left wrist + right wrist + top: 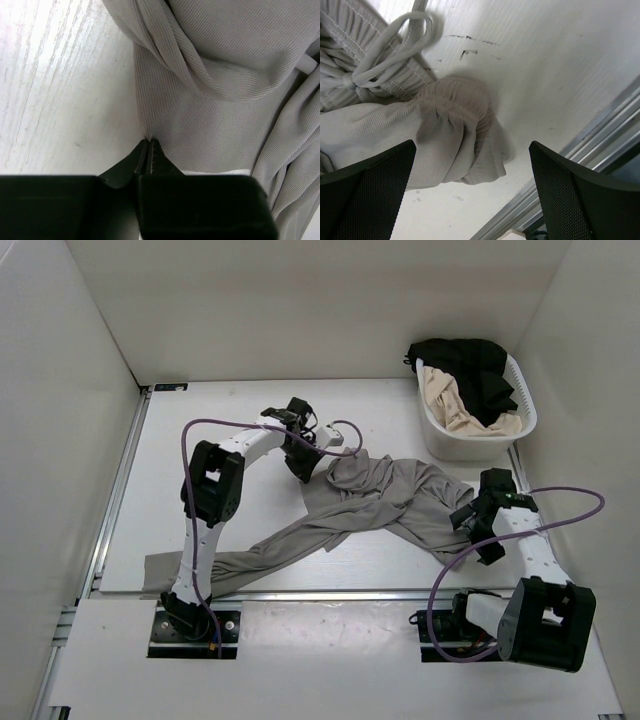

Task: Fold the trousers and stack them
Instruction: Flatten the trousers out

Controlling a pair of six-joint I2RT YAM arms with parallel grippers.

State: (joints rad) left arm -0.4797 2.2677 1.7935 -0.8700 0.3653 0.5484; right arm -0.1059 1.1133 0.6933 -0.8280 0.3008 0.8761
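Note:
Grey trousers (385, 502) lie crumpled across the middle of the table, one leg trailing to the front left edge. My left gripper (303, 468) is at the trousers' edge near the middle of the table and is shut on a fold of the grey fabric (200, 115), its fingertips (149, 146) pinched together. My right gripper (468, 522) is open over the trousers' right end. The elastic waistband (465, 130) with its drawstring (395, 45) lies at the upper left of its view.
A white laundry basket (440, 435) with black and cream clothes stands at the back right. A metal rail (600, 145) runs along the table's front edge, close to my right gripper. White walls enclose the table.

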